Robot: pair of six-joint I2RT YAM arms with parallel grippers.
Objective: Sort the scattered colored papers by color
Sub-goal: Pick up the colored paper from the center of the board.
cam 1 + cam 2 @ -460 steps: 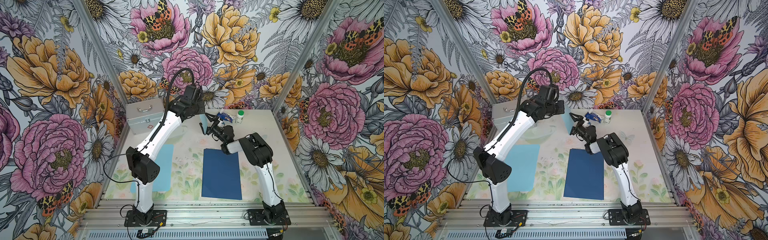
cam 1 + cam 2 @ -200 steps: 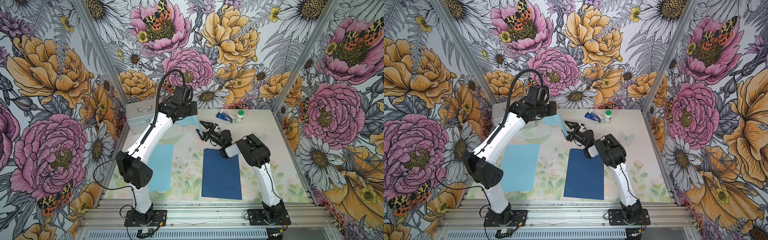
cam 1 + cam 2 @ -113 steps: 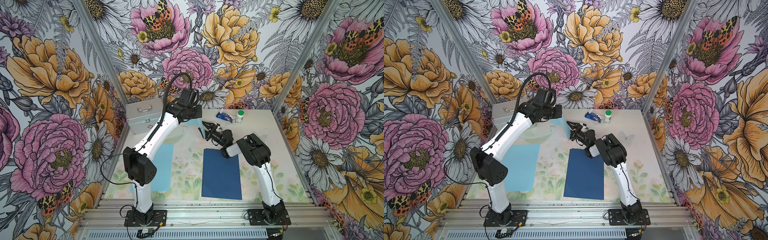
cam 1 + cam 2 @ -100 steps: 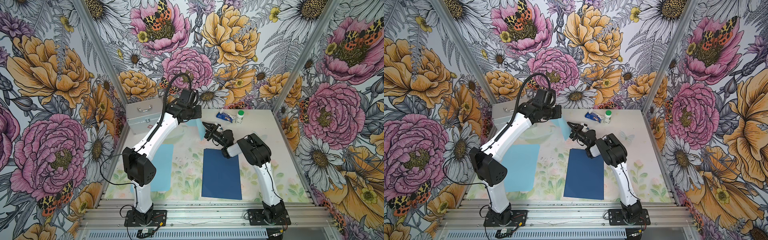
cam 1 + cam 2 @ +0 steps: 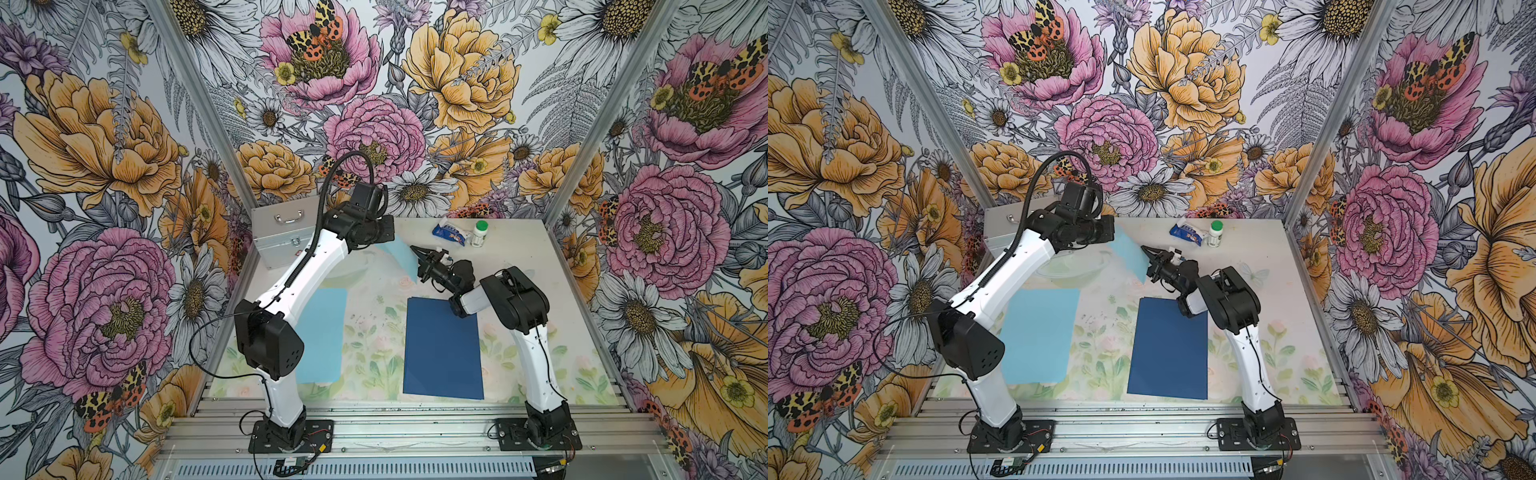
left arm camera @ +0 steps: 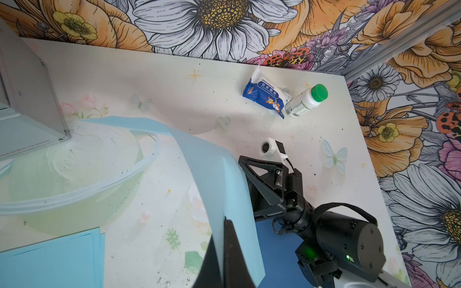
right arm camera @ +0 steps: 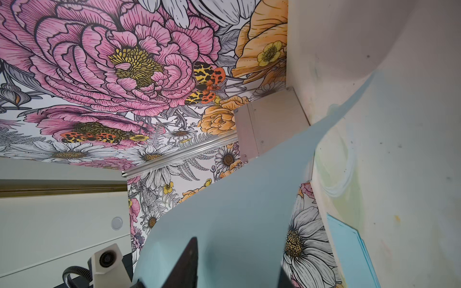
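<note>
Left gripper (image 6: 223, 251) is clamped tight on the held light blue sheet (image 5: 400, 254). The paper is pinched between its dark fingers in the left wrist view, but the wrist block hides the claw in both top views. The sheet is in the air at about 12 o'clock from table centre, curled, with its far end drooping toward the round pale print by the silver case.

Right gripper (image 5: 417, 264) comes in from 3 o'clock. Its jaws stand apart, straddling the sheet's free edge, and I cannot tell whether a finger touches the paper. In the right wrist view the sheet fills the space between the fingers.

The light blue stack (image 5: 1038, 332) lies flat at 8 o'clock, with a few edges slightly offset. The left arm crosses over its near left side in a top view. The navy stack (image 5: 442, 349) lies flat at 5 o'clock, well apart from the light stack, and the right forearm covers its 1 o'clock corner.

Other things:
- The silver case (image 5: 282, 232) is in the 10 o'clock corner.
- The round pale print on the table top is just beside the case, at 4 o'clock of it, partly under the left arm.
- The blue-and-white packet (image 5: 449, 235) is at 1 o'clock.
- The white bottle with a green cap (image 5: 480, 235) is just beside the packet, on its 3 o'clock side.

Both the packet and the bottle are well apart from the grippers. The table (image 5: 523, 257) has a pale floral print.
</note>
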